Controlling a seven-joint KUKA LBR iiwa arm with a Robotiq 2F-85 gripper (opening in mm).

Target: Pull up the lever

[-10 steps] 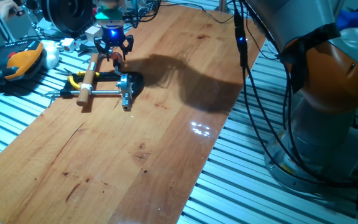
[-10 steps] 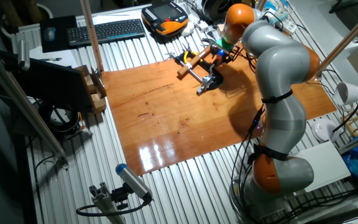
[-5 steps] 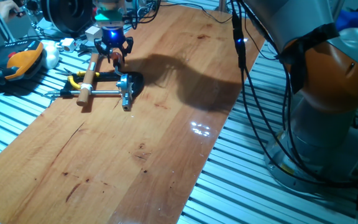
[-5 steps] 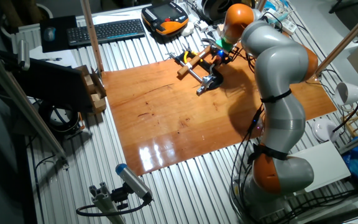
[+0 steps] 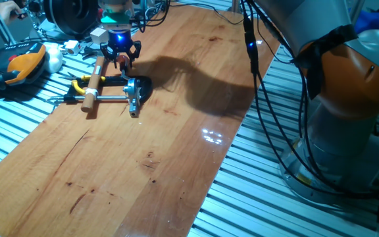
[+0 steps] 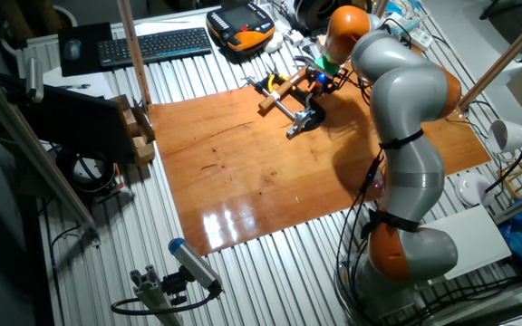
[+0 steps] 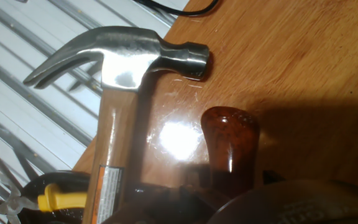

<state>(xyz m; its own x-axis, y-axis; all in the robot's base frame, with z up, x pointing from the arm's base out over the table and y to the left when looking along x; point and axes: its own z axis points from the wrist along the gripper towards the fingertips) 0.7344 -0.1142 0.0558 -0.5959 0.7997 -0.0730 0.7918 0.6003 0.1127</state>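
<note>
The lever point(image 5: 123, 61) is a short reddish-brown arm that rises from the small black clamp point(image 5: 133, 91) near the far left edge of the wooden board point(image 5: 163, 131). In the hand view its rounded reddish tip point(image 7: 230, 146) fills the lower centre. My gripper point(image 5: 120, 55) hovers right over the lever's tip, a black finger on each side of it, apart from it. In the other fixed view the gripper point(image 6: 319, 80) is above the clamp point(image 6: 304, 119). My fingers do not show in the hand view.
A hammer with a steel head point(image 7: 123, 56) and a pale wooden handle point(image 5: 93, 80) lies just left of the lever. A thin steel rod point(image 5: 107, 99) runs from the clamp. Yellow-handled pliers point(image 5: 77, 84) and an orange pendant point(image 5: 25, 62) lie off the board's left edge.
The gripper's two fingers have drawn a little closer together around the lever's tip. The clamp, the lever and the hammer have not moved.
</note>
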